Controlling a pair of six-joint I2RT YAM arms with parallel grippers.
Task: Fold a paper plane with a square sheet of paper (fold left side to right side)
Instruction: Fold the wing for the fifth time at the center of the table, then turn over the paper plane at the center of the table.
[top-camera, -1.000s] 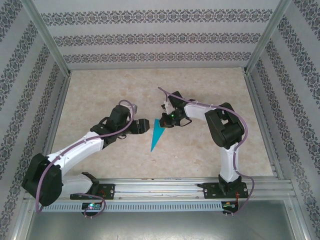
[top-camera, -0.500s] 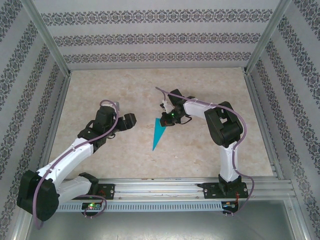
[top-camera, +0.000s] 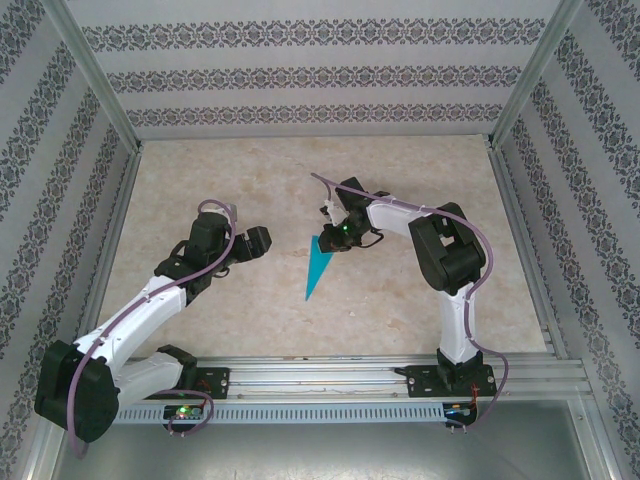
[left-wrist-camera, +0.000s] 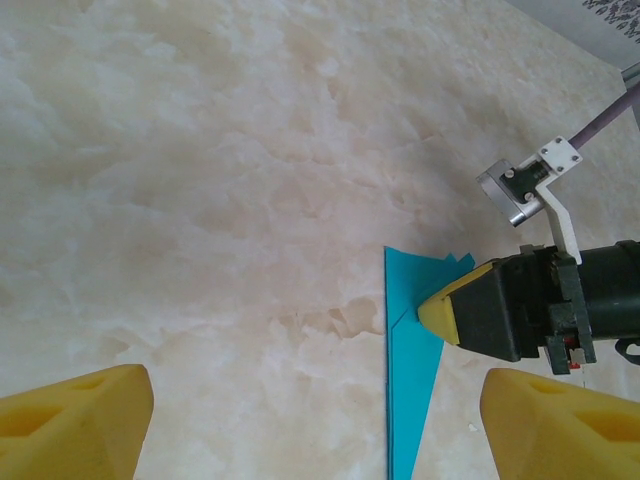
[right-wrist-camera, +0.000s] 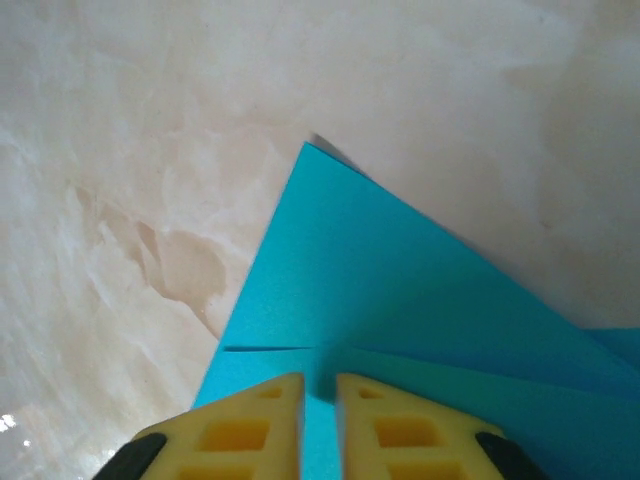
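I read white shells on left arm (top-camera: 140, 300) and right arm (top-camera: 456, 325), black joint housings. Purple cable (left-wrist-camera: 608, 118) trails each. Right gripper (right-wrist-camera: 318, 388): yellow wedge fingers (right-wrist-camera: 245, 432) with square pockets (matte, foam-like on my screen), black body. Green light (top-camera: 343, 229) at wrist.

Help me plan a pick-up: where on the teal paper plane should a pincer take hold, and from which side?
Probably the wide tail end of the paper plane, approached low from the far-right side, where the right pincer is. The folded layers overlap there, giving an edge to pinch. The slim nose lies flat on the table, pointing toward the arms' bases.
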